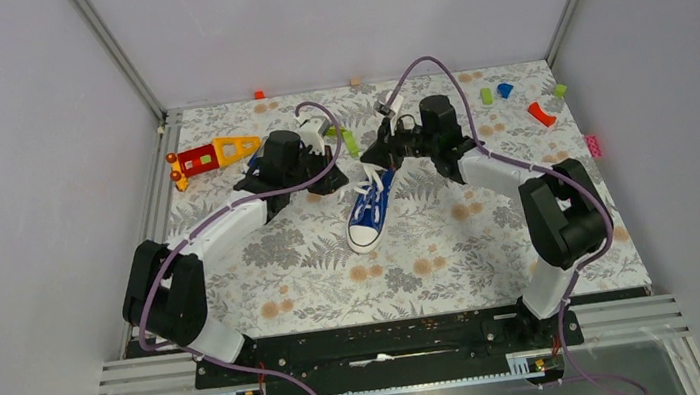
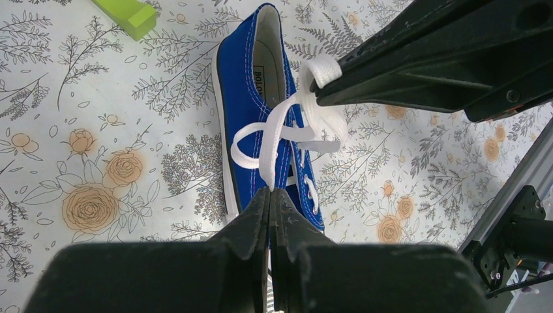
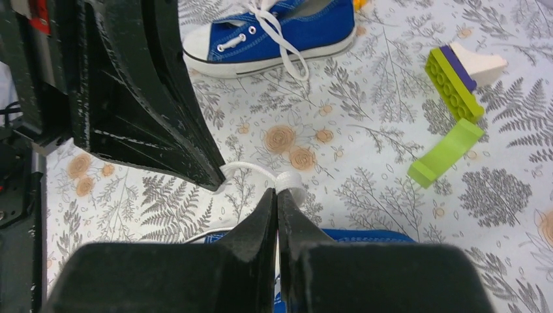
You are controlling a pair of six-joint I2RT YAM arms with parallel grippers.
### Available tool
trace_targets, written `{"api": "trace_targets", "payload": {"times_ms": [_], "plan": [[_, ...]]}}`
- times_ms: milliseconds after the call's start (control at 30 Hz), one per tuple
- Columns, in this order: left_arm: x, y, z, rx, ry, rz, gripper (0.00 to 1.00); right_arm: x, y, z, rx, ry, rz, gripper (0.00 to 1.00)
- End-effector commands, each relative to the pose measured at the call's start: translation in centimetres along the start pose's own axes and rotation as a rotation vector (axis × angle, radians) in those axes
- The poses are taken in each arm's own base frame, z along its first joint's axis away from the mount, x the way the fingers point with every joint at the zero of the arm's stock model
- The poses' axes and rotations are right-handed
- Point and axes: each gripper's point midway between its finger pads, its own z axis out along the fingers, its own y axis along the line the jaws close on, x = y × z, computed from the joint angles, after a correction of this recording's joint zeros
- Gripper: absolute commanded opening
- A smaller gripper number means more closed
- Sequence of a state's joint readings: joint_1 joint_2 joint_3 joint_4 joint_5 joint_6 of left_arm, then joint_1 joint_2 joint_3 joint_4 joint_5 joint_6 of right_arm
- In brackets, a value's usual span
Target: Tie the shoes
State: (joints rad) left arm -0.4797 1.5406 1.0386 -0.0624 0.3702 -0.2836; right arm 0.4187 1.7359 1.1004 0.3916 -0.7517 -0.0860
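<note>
One blue shoe lies mid-table, white toe cap toward the arm bases; the left wrist view shows its open top. Its white laces rise crossed above the tongue. My left gripper is shut on one lace strand. My right gripper is shut on the other lace end, just above the shoe's heel. The two grippers stand close together over the shoe. A second blue shoe stands upright further off, mostly hidden behind the left arm in the top view.
A red-orange-yellow toy lies at the back left. Green blocks sit beside the shoes. More small blocks, red, green and blue, are scattered at the back right. Grey walls enclose the floral table.
</note>
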Motion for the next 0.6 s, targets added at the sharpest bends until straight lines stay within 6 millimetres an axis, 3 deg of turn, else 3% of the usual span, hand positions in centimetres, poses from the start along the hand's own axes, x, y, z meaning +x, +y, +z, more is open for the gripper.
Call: {"api": "trace_targets", "payload": {"times_ms": [0, 167, 467, 567], "plan": [[-2.4, -0.5, -0.4, 0.014, -0.06, 0.044, 0.02, -3.9, 0.3, 0.0, -0.079, -0.097, -0.062, 0.0], [-2.4, -0.5, -0.3, 0.014, -0.06, 0.04, 0.02, -6.1, -0.2, -0.2, -0.052, -0.137, -0.05, 0.0], [-3.4, -0.9, 0.2, 0.049, -0.075, 0.055, 0.02, -8.7, 3.0, -1.6, -0.127, -0.134, -0.097, 0.0], [-3.8, -1.6, 0.6, 0.092, -0.075, 0.063, 0.02, -9.6, 3.2, -1.8, -0.127, -0.138, -0.129, 0.0]]}}
